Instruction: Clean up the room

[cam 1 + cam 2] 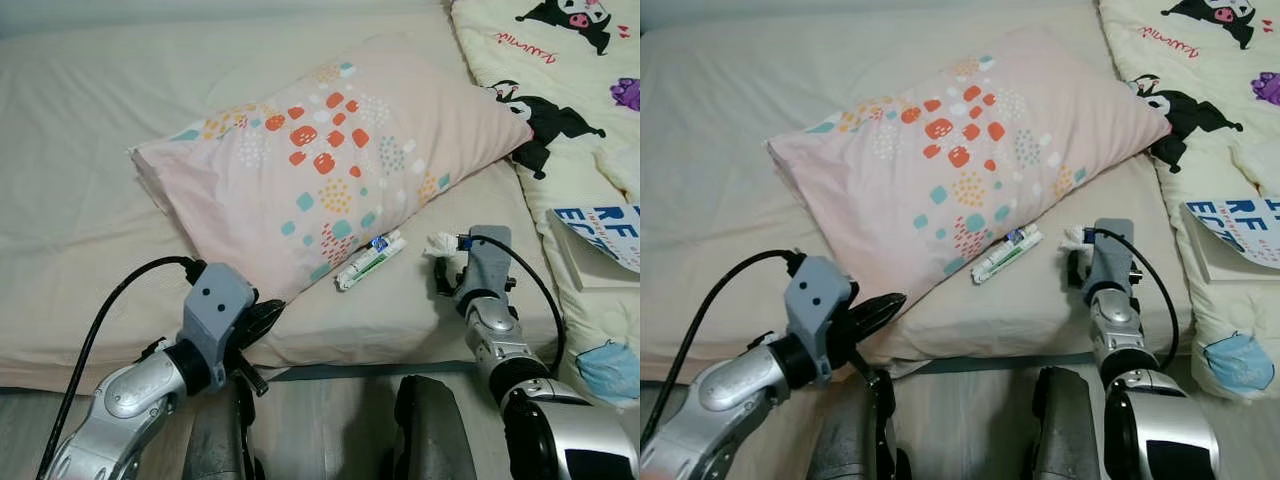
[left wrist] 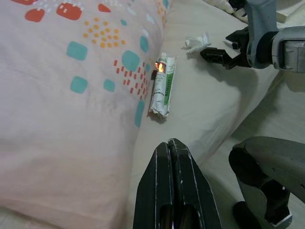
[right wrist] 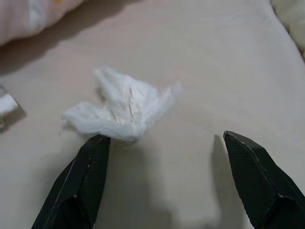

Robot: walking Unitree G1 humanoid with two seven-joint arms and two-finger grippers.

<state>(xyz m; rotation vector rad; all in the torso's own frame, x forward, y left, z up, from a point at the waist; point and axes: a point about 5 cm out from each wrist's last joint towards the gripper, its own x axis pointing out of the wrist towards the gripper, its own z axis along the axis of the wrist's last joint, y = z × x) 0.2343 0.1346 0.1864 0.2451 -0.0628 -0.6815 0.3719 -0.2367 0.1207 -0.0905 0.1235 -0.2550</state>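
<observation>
A crumpled white tissue lies on the cream bed sheet, just past my right gripper. That gripper is open, one fingertip at the tissue's near edge and the other well off to its side. A green and white tube lies beside the lower edge of a pink patterned pillow, left of the tissue. Raised near the bed's front edge, my left gripper is shut with nothing in it, pointing at the pillow's near corner and the tube.
A cream blanket with cartoon figures covers the right side of the bed. A book lies on it, and a blue face mask sits near the front right. My legs stand against the bed's front edge.
</observation>
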